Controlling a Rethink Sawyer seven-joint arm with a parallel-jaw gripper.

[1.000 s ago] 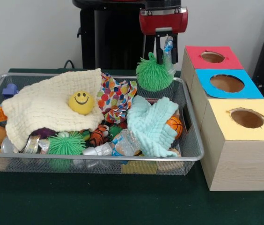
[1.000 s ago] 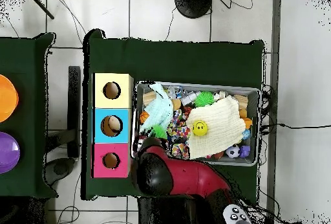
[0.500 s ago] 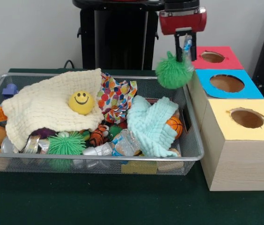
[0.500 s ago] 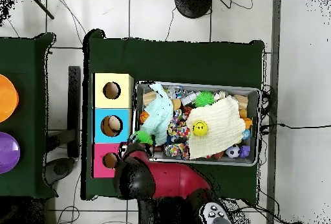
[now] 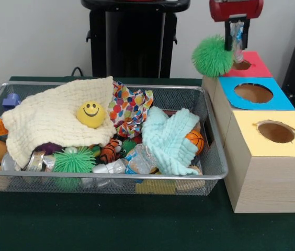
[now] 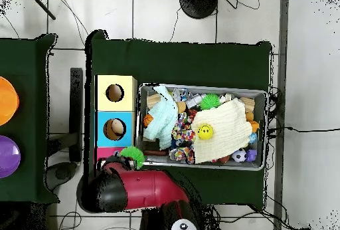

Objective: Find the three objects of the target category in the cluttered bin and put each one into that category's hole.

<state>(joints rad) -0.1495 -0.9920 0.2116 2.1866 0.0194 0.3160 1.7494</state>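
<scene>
Claw [image 5: 236, 39] closed on a crushed clear plastic bottle [image 5: 236, 36], green spiky ball [image 5: 212, 56] clinging beside it, above the red-topped box [image 5: 249, 65]; blue-topped box [image 5: 254, 93] adjacent.

The wire bin [image 5: 100, 180] sits in the middle of the table [image 5: 84, 225]. Three boxes [image 5: 265, 157] stand in a row beside it, near one edge.
</scene>
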